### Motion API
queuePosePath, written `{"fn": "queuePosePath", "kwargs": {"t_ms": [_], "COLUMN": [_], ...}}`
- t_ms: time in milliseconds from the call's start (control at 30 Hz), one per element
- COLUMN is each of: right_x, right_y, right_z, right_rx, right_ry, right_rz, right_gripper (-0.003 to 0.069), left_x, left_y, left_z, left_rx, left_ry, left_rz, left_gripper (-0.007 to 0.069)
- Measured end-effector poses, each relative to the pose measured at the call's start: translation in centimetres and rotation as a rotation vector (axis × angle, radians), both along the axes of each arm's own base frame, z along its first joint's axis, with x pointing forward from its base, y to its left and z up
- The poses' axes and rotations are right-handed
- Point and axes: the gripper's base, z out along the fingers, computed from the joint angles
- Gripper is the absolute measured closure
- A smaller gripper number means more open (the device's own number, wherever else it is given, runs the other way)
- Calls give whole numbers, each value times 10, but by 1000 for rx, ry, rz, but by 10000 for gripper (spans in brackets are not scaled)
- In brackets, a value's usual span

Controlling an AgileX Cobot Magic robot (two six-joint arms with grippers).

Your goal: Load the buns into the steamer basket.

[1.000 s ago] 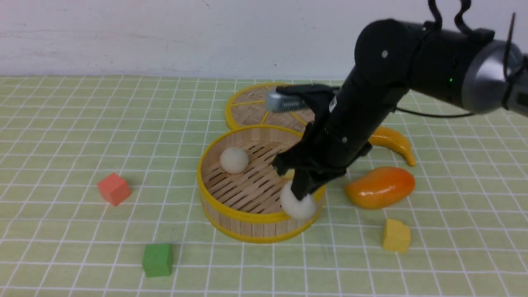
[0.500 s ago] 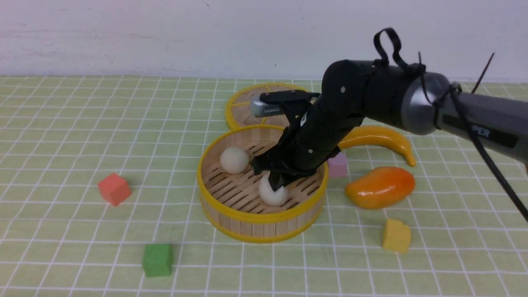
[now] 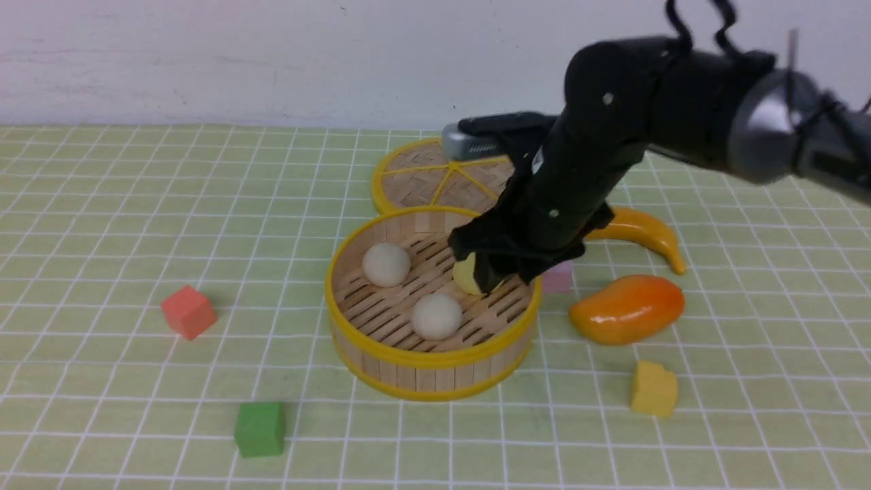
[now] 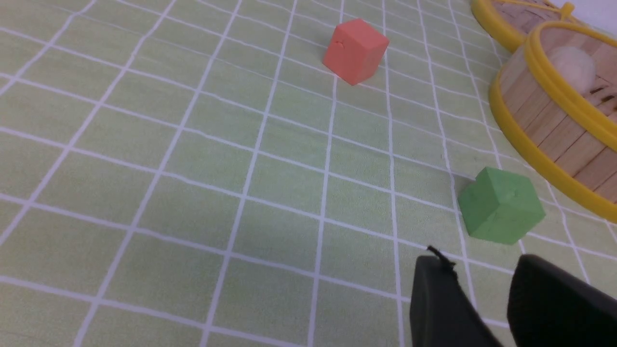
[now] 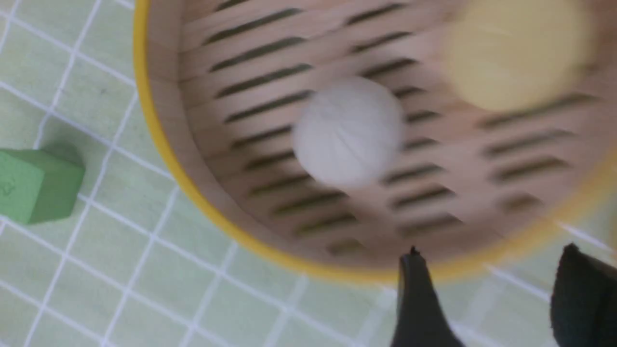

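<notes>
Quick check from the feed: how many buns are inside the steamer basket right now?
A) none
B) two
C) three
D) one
C: two off-white buns and a yellow bun all lie on the slatted floor of the basket, the yellow one partly hidden behind the right tool, which is empty.
</notes>
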Motion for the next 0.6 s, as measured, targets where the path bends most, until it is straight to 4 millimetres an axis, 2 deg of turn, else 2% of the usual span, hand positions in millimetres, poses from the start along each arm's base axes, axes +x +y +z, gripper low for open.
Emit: {"fn": "queuePosePath", "kwargs": {"t_ms": [33, 67, 167, 200, 233, 333, 400, 433, 467, 567, 600], "right_x": [-2, -14, -40, -42, -56, -97, -118, -120, -143, -178, -180], "right_y": [-1, -12, -30, -32, -41, -65, -77, -78, -92, -111, -113], "right_z": [3, 25, 67, 69, 82, 102, 97, 97, 94, 73, 72], "right_rx": [-5, -20, -19, -19, -8, 32, 48, 50, 82, 102, 105], "right_ry": [2, -18, -74, -76, -106, -177, -192, -195, -237, -263, -269], "right_rz": [-3, -31, -59, -63, -73, -83, -93, -94, -104, -111, -111], "right_gripper": [298, 344, 441, 449, 505, 634, 669, 672, 678, 679, 679], "left_x": [0, 0, 0, 0, 0, 0, 0, 0, 0, 0, 0], "left_y": [0, 0, 0, 0, 0, 0, 0, 0, 0, 0, 0], "left_z": [0, 0, 0, 0, 0, 0, 0, 0, 0, 0, 0], "left_rx": [0, 0, 0, 0, 0, 0, 0, 0, 0, 0, 0], "left_ry": [0, 0, 0, 0, 0, 0, 0, 0, 0, 0, 0], "left_rz": [0, 0, 0, 0, 0, 0, 0, 0, 0, 0, 0], "left_gripper": [407, 405, 400, 400, 398, 396, 395, 394, 391, 387, 387]}}
